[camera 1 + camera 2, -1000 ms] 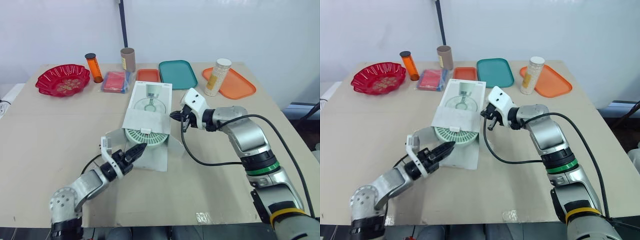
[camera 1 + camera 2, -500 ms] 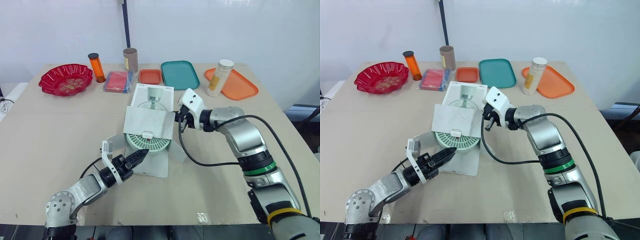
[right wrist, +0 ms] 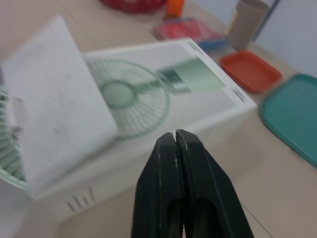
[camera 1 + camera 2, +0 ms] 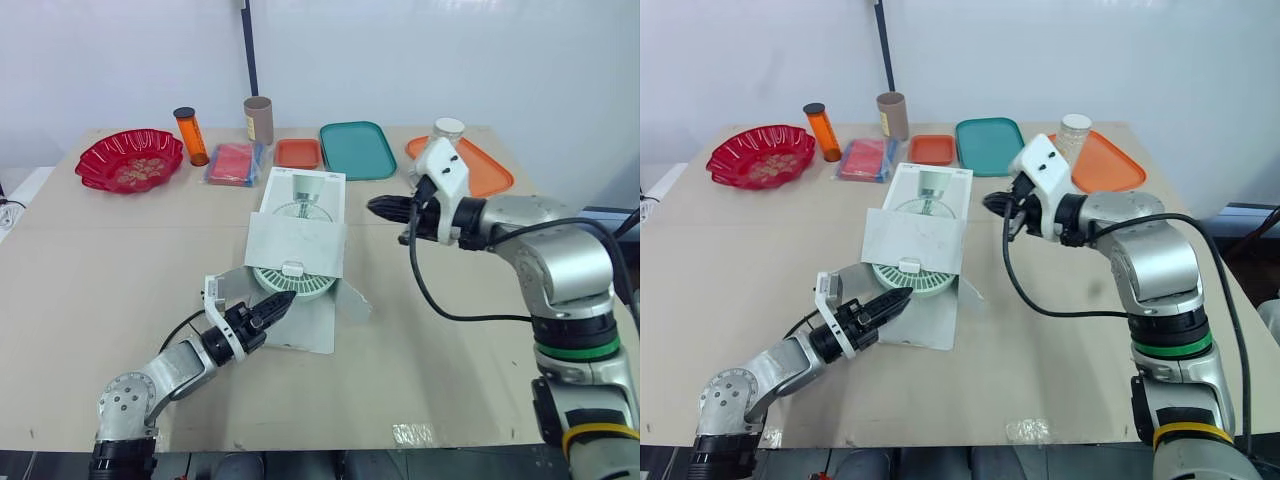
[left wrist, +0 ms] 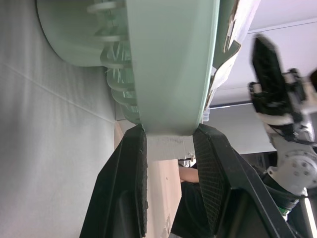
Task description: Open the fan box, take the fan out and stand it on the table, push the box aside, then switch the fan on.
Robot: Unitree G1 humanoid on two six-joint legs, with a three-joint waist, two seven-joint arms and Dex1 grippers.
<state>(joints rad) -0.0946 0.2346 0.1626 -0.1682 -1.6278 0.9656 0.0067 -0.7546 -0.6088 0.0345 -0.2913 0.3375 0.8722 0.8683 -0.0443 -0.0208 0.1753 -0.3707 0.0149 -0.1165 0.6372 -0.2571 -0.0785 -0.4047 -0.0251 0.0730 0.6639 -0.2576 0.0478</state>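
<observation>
The white fan box (image 4: 305,195) lies flat in the middle of the table, its near end open with flaps spread. One flap (image 4: 297,245) stands up over the pale green fan (image 4: 292,281), which sticks partly out of that end. My left gripper (image 4: 277,301) reaches in from the near side. In the left wrist view its two fingers (image 5: 130,183) press either side of the fan's rim (image 5: 168,69). My right gripper (image 4: 378,207) hovers to the right of the box, apart from it, shut and holding nothing; its fingertips (image 3: 174,140) touch each other.
Along the far edge stand a red bowl (image 4: 128,160), an orange bottle (image 4: 187,135), a brown tube (image 4: 260,119), a red packet (image 4: 234,163), a small orange tray (image 4: 298,152), a teal tray (image 4: 356,149) and an orange tray (image 4: 490,170) with a white jar (image 4: 447,128).
My right gripper has drawn back from the box's right side, moving right and slightly up. The left gripper stays at the fan's rim.
</observation>
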